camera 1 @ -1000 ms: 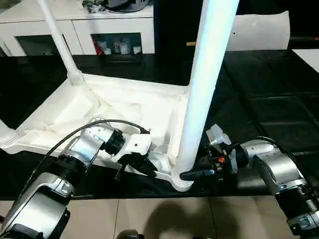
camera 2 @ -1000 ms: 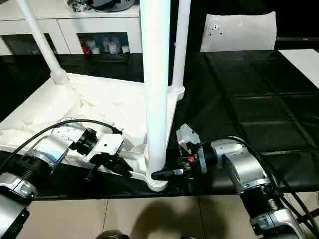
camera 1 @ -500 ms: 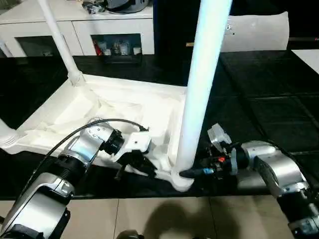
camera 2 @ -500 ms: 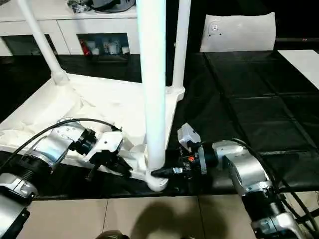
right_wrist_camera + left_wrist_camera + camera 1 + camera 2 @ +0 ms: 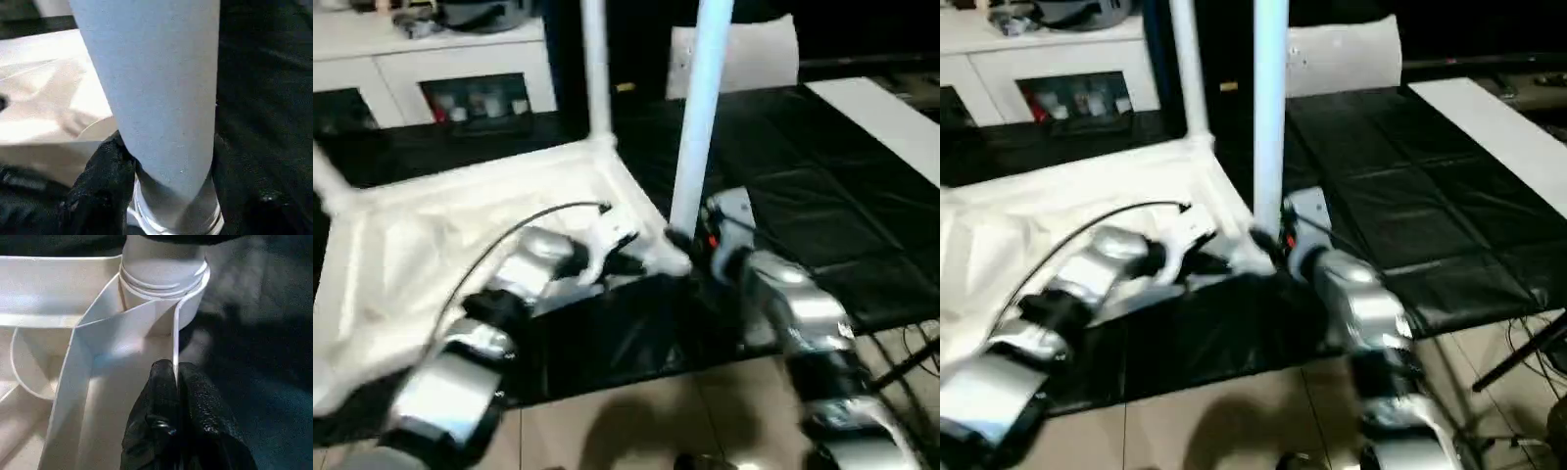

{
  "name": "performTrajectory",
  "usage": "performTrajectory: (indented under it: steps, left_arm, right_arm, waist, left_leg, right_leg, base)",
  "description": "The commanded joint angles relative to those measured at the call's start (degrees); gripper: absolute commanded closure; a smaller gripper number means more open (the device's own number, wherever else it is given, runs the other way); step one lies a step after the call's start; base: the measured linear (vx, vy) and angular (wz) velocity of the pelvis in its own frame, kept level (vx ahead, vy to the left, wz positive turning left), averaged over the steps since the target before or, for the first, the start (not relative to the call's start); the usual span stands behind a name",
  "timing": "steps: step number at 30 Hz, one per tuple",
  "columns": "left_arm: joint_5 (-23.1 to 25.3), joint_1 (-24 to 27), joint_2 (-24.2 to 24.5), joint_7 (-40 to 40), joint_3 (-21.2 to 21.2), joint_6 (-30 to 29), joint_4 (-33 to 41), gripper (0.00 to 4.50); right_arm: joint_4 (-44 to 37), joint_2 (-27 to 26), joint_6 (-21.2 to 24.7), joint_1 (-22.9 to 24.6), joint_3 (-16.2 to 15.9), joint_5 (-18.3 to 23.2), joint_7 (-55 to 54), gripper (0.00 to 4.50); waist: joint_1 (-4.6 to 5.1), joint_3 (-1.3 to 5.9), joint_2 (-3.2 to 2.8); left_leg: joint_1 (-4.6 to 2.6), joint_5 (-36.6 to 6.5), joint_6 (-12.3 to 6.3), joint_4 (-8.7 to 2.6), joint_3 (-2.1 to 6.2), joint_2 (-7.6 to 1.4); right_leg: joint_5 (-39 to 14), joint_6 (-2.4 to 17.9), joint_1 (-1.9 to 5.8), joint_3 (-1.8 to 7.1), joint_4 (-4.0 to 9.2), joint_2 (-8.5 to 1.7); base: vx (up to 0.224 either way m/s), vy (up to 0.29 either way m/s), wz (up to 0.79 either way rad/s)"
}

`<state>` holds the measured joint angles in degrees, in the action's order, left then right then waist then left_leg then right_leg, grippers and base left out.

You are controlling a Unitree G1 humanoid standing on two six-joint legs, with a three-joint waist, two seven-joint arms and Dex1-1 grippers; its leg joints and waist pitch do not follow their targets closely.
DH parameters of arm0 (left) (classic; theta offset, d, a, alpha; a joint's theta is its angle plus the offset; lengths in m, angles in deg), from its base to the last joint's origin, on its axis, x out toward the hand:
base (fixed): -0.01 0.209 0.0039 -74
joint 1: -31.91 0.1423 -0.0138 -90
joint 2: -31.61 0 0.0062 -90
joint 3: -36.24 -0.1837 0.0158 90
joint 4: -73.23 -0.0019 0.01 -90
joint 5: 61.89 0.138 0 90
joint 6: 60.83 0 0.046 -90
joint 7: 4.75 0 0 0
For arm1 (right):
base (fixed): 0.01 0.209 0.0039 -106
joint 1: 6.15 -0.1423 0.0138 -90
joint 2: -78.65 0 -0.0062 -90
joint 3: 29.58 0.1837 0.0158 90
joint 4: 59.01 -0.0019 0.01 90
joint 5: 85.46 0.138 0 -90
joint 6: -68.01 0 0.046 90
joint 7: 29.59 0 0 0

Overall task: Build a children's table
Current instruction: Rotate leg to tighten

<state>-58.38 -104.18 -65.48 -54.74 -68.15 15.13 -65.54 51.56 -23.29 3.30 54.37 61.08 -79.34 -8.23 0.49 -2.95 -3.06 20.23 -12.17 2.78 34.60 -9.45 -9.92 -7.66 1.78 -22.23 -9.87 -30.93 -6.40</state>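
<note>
Black work table [image 5: 822, 196], left pincer [image 5: 177, 382] pinching tabletop [image 5: 440, 225] rim beside leg [image 5: 700, 117]

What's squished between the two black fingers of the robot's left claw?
In the left wrist view, the left claw pinches a thin white plastic rib of the white plastic tabletop, just by the round corner socket.

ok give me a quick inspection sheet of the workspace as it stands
surface: black-covered work table, tiled floor in front.
job's things: tabletop underside up; near-corner leg upright in its socket; another leg upright at a far corner.
clutter: nothing seen.
grippers: left gripper pinches the tabletop's thin rim; right gripper against the near leg's base, one finger on each side.
cables: black cable over left forearm.
surroundings: white cabinet behind.
</note>
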Motion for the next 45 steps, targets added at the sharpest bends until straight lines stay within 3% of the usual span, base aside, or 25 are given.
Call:
performTrajectory:
  steps: [1,4,6,8,11,14,17,19,27,34,45]
  left_arm:
    - [-1.3,-2.1,-1.9,2.2,0.8,-0.1,1.1,4.5]
    - [-0.6,-1.6,-1.2,0.8,0.0,0.6,1.8,4.5]
    - [-0.5,-1.1,-0.5,-0.3,-0.3,0.9,2.4,4.5]
    - [-0.1,0.2,1.1,-4.1,-1.3,3.2,3.5,4.5]
    - [0.0,1.3,2.7,-7.3,-2.2,4.3,4.6,4.5]
    - [0.8,2.3,5.0,-12.6,-4.2,7.6,5.1,4.5]
    - [0.4,3.0,7.0,-17.9,-5.3,9.6,5.7,4.5]
    - [-0.1,3.5,9.0,-23.6,-6.5,12.4,6.5,4.5]
    - [0.2,3.8,13.9,-36.6,-10.3,20.0,6.8,4.5]
    - [0.7,4.3,15.5,-41.4,-12.0,23.2,7.5,4.5]
    - [-1.1,5.7,15.2,-42.5,-14.4,22.7,10.6,4.5]
  right_arm:
    - [1.7,-2.8,-0.7,-0.1,-3.0,0.0,-0.1,1.96]
    - [0.7,-2.7,-3.0,0.8,-3.8,0.5,2.4,1.73]
    - [0.0,-2.1,-4.1,1.5,-3.5,0.9,3.1,1.54]
    - [-1.3,-0.2,-6.2,2.8,-3.0,1.7,6.6,1.45]
    - [-2.4,2.2,-8.5,4.0,-2.8,2.5,10.4,1.11]
    - [-4.2,6.2,-10.1,5.4,-4.0,3.5,17.5,0.85]
    - [-5.5,10.1,-10.7,6.5,-4.7,4.6,24.6,0.85]
    - [-6.4,14.0,-11.0,7.4,-5.4,6.2,32.1,0.85]
    - [-6.4,21.0,-12.2,7.4,-8.9,9.6,49.0,0.85]
    - [-7.1,23.3,-11.4,6.9,-11.8,10.9,56.9,0.85]
    - [-5.8,23.2,-10.5,5.3,-13.7,11.6,61.0,1.87]
  waist:
    - [-0.73,4.28,0.64]
    - [-1.28,4.61,0.62]
    - [-1.76,5.02,0.83]
    - [-1.96,5.11,0.84]
    - [-2.53,4.95,0.72]
    - [-3.22,4.62,0.67]
    - [-3.7,4.38,0.54]
    - [-4.52,4.28,0.67]
    - [-6.53,4.36,0.97]
    - [-7.22,4.22,1.18]
    - [-8.0,4.2,1.39]
  left_leg:
    - [0.28,-10.7,-3.26,-4.07,1.2,-2.64]
    - [0.68,-7.0,-4.65,-3.91,1.16,-2.68]
    - [1.06,-1.5,-6.56,-3.52,1.21,-2.89]
    - [1.32,0.5,-8.33,-3.12,1.09,-2.77]
    - [1.17,-0.6,-9.78,-3.07,0.89,-2.94]
    - [0.89,-3.1,-8.64,-3.33,0.75,-3.09]
    - [0.57,-5.9,-6.91,-3.62,0.81,-3.43]
    - [0.35,-7.9,-6.35,-3.76,0.73,-3.66]
    - [0.21,-7.7,-5.14,-3.8,0.57,-3.79]
    - [0.16,-8.4,-4.5,-3.93,0.57,-3.72]
    - [-0.26,-8.9,-3.37,-4.06,0.49,-3.76]
  right_leg:
    - [-20.9,6.9,3.18,3.44,3.64,-3.96]
    - [-18.5,7.3,3.63,3.61,3.01,-4.0]
    - [-9.8,9.6,3.63,4.0,1.46,-3.9]
    - [-6.4,10.8,3.53,4.16,0.82,-3.9]
    - [-7.5,11.0,3.5,4.07,0.94,-3.87]
    - [-12.0,10.1,3.27,4.14,1.52,-3.73]
    - [-15.6,9.0,3.05,4.22,1.85,-3.69]
    - [-17.2,8.4,3.0,4.36,2.05,-3.75]
    - [-19.0,8.0,2.68,4.6,1.89,-3.92]
    - [-21.9,6.8,2.64,4.67,2.06,-3.92]
    - [-24.4,6.0,2.31,4.72,2.31,-3.86]
  base:
    - [0.0,0.0,0.0]
    - [0.0,0.0,0.0]
    - [0.0,0.0,0.0]
    - [0.0,0.0,0.0]
    - [0.0,0.0,0.0]
    - [0.0,0.0,0.0]
    - [0.0,0.0,0.0]
    - [0.0,0.0,0.0]
    - [0.0,0.0,0.0]
    - [0.0,0.0,0.0]
    - [0.0,0.0,0.0]
